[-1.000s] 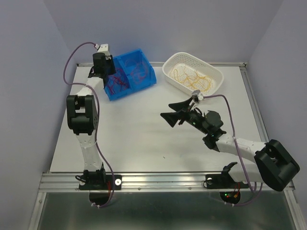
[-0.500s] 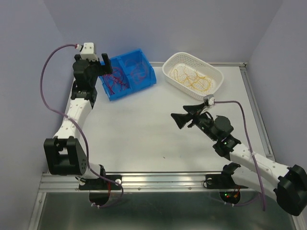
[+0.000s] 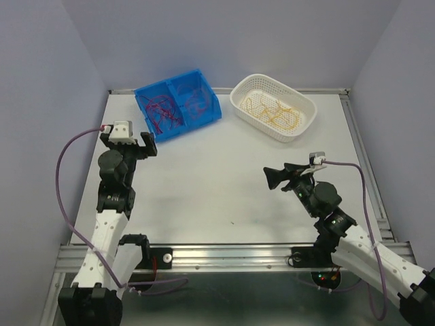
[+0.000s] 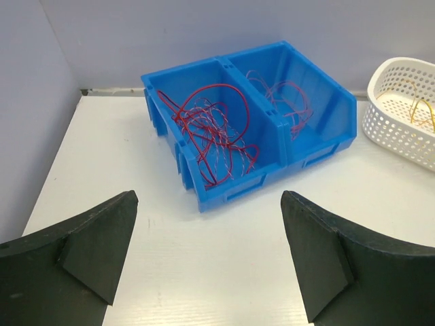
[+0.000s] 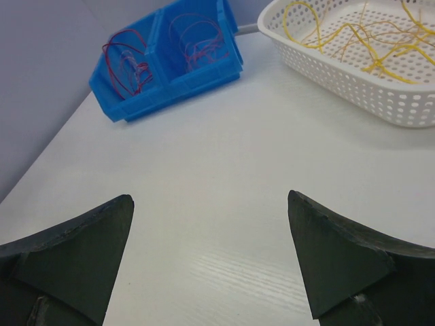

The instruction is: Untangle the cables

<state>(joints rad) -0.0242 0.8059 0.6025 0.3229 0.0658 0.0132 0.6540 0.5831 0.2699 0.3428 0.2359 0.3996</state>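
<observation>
Dark red cables lie in loose curls in both compartments of a blue bin at the back left. In the left wrist view the red cables fill the bin just ahead. Yellow-orange cables lie in a white perforated basket at the back; the right wrist view shows these yellow cables too. My left gripper hovers open at the left, short of the bin, holding nothing. My right gripper stands open over bare table at the right, nothing between its fingers.
White table with a metal rail along the near edge and purple-grey walls on three sides. The white basket sits to the right of the bin. Bin and basket are both far ahead of the right gripper.
The left arm pulled back from the blue bin toward the near left and its gripper opened. The right arm drew back toward the near right, its gripper staying open.
</observation>
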